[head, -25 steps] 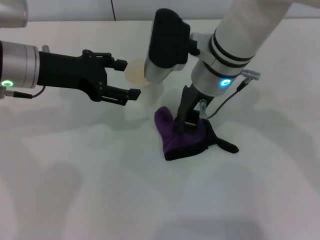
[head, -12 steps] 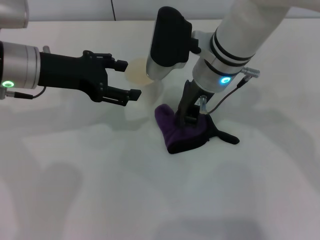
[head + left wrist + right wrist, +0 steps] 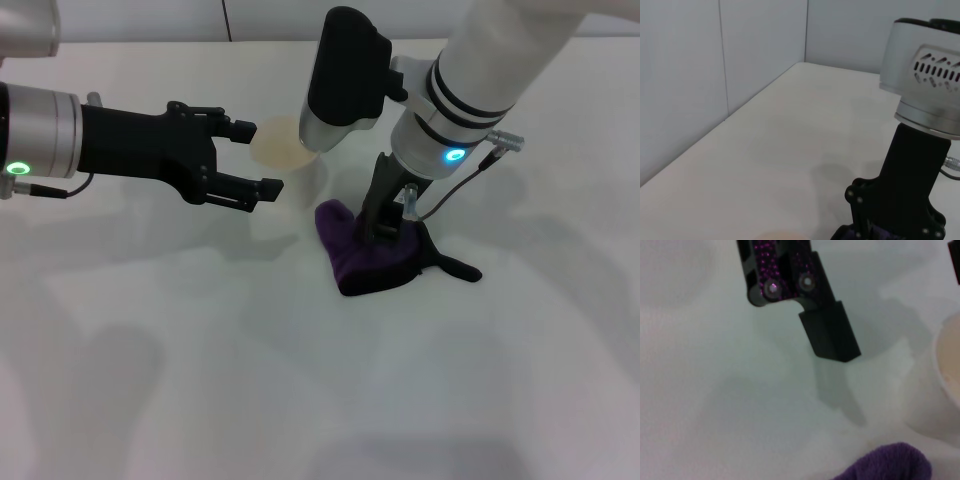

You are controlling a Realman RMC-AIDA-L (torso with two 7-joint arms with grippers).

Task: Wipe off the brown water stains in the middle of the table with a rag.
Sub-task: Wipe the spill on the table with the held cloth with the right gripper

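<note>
The purple rag (image 3: 370, 260) lies bunched on the white table (image 3: 200, 350) near its middle, its black tab (image 3: 460, 268) trailing to the right. My right gripper (image 3: 385, 228) comes down from above, shut on the rag and pressing it onto the tabletop. The right wrist view shows one dark finger (image 3: 830, 335) and a fold of the rag (image 3: 890, 462). No brown water stains show in any view; the spot under the rag is hidden. My left gripper (image 3: 258, 157) hovers open to the left of the rag, holding nothing.
A translucent whitish cup (image 3: 283, 150) with beige inside stands just behind the rag, between the two grippers, and also shows in the right wrist view (image 3: 947, 380). A wall runs along the table's far edge (image 3: 740, 110).
My right gripper has slid the rag a little to the right and slightly farther away across the table. The left arm has stayed still.
</note>
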